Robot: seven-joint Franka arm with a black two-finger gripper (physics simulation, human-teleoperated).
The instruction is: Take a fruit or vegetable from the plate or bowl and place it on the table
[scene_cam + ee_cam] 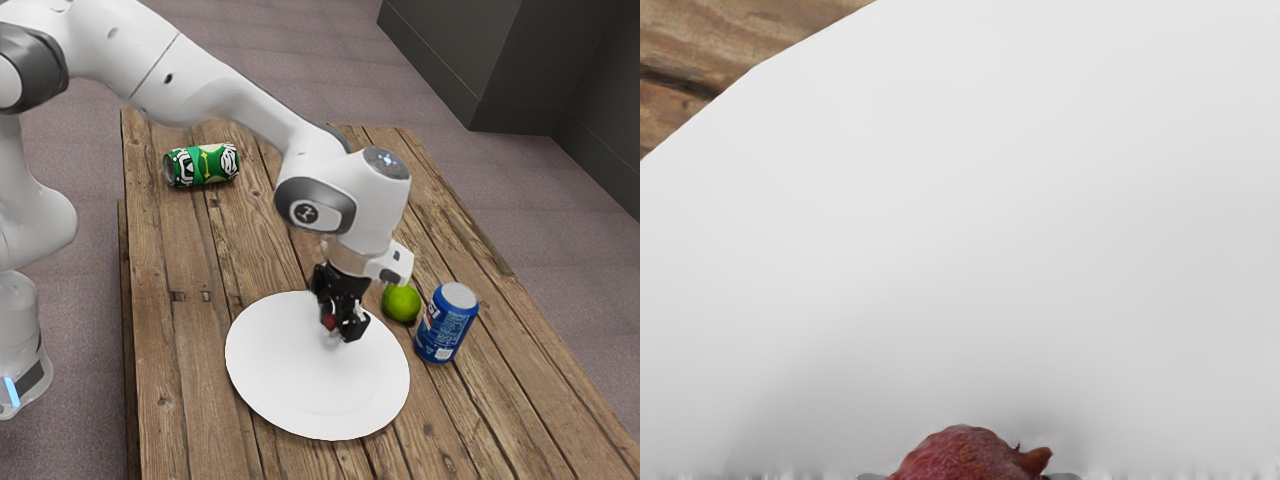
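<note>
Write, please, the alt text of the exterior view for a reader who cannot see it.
A white robot arm has its black gripper at a small red fruit over a white plate on a wooden table. Beside the plate are a green fruit and a standing blue can; a green can lies farther off.

Arm (215, 80) reaches in from the exterior view's upper left, above the jaws. Wrist (368, 205) bent down over them. Black gripper (337, 322) points downward, slightly tilted; jaws clamped, a gap held between them.
</note>
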